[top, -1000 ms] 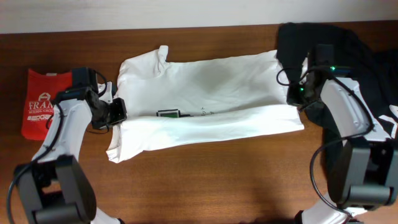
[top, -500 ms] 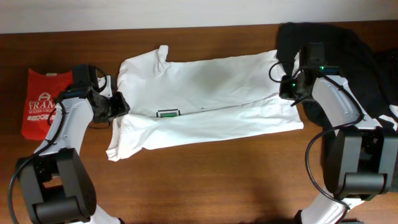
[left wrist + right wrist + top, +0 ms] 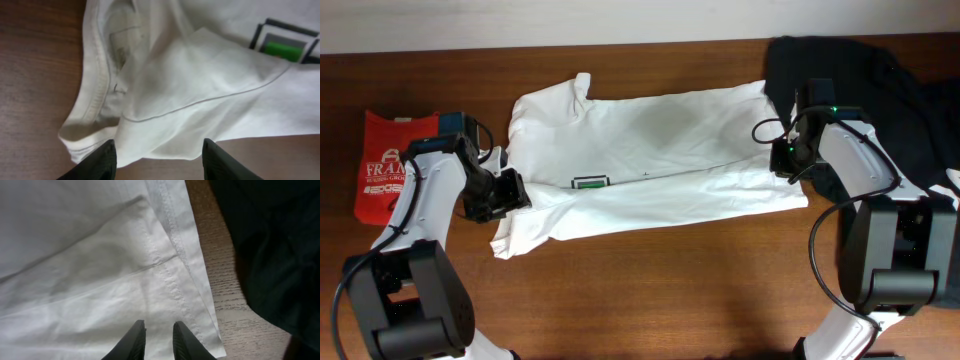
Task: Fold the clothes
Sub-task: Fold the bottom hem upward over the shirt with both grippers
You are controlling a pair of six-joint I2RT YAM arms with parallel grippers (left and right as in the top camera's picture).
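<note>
The white T-shirt lies spread across the table's middle, with its front long edge folded up over the body. Its green square label shows near the left, and again in the left wrist view. My left gripper is at the shirt's left end by the collar. It is open, its jaws wide apart, and the folded cloth edge lies just beyond the tips with nothing between them. My right gripper hovers over the shirt's right hem, jaws a narrow gap apart and empty.
A red bag with white print lies at the far left, beside my left arm. A large black shirt is heaped at the back right, under and behind my right arm. Bare wooden table stretches along the front.
My left gripper has let go of the shirt's left edge, opened wide and drawn slightly back toward the front. My right gripper's jaws have parted a little over the right hem.
</note>
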